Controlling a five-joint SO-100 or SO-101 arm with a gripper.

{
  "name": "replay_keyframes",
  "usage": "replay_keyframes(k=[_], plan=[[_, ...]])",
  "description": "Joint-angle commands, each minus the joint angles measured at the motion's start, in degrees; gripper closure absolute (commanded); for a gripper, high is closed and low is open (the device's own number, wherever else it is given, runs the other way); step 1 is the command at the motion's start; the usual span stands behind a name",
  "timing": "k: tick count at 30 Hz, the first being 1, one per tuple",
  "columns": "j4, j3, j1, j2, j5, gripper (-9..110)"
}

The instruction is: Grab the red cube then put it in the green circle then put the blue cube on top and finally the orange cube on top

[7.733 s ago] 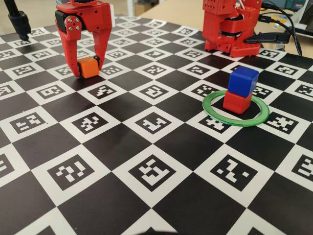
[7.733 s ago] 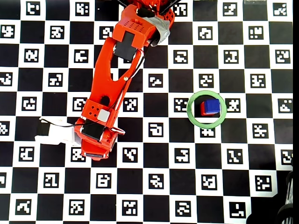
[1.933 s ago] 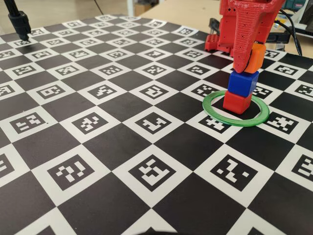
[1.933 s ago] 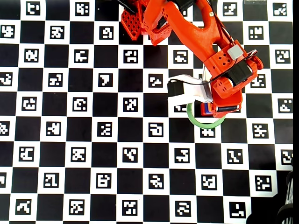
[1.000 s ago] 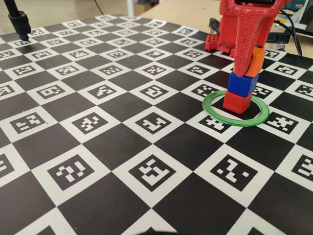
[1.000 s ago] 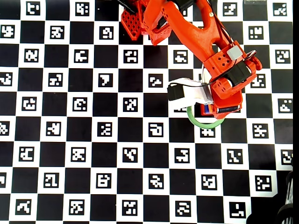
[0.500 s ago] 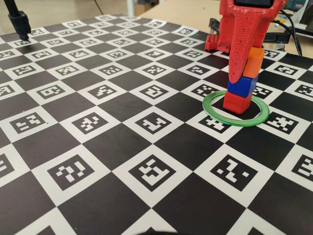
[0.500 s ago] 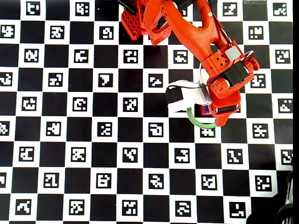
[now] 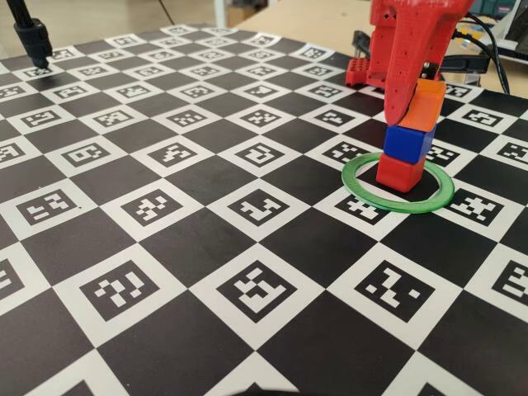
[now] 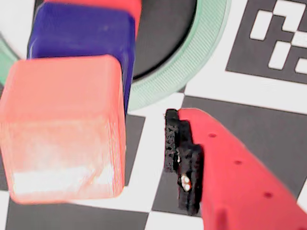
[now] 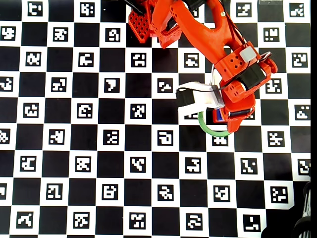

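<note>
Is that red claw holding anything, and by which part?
Nothing, it seems. The gripper stands open around the orange cube, which rests on the blue cube; the wrist view shows a gap beside its pad.

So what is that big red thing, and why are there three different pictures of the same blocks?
The big red thing is a robot arm with a two-finger claw.

One picture is taken from the side of the table. One looks straight down from above, where the arm hides most of the blocks. The close-up comes from a little camera riding on the claw.

On the checkered board lies a green ring. Inside it stands a tower: a red block, a blue block on it, and an orange block on top.

In the close-up there is a gap between the claw's finger and the orange block, so the claw looks open and holds nothing.
</note>
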Motion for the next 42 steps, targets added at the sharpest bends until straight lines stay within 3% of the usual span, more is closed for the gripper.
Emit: replay_keyframes(k=[1, 9, 17, 35, 42], plan=[[2.29, -6.15, 0.26, 7.47, 0.35, 63], [7.29, -11.43, 2.81, 10.9, -0.88, 65], [7.21, -10.46, 13.27, 18.98, -4.83, 73], [-9.4, 16.96, 33.75, 39.81, -25.49, 103], [-21.62, 31.99, 39.29, 48.96, -37.88, 107]])
